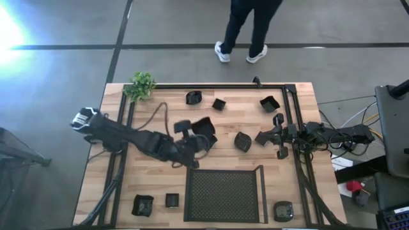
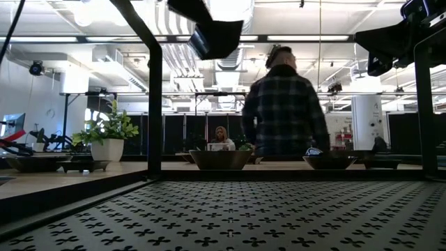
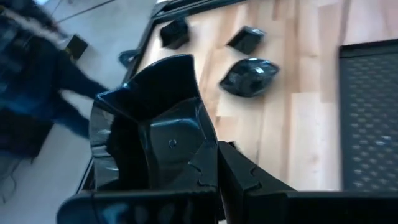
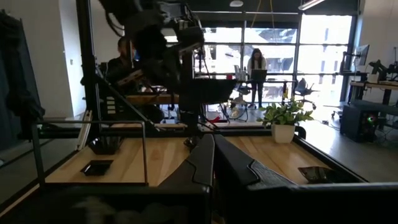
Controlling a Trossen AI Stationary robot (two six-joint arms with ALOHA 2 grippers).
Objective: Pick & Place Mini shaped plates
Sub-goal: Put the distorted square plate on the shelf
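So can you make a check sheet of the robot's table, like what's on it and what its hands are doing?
Surface: wooden table, black mesh tray at the near edge.
Job's things: small black plates scattered, for example one at the far edge, one near the tray.
Clutter: green plant in a far corner.
Hands: left hand shut on a black plate, raised; right hand shut, empty.
Cables: bundle beside the right arm.
Surroundings: person standing behind the table.
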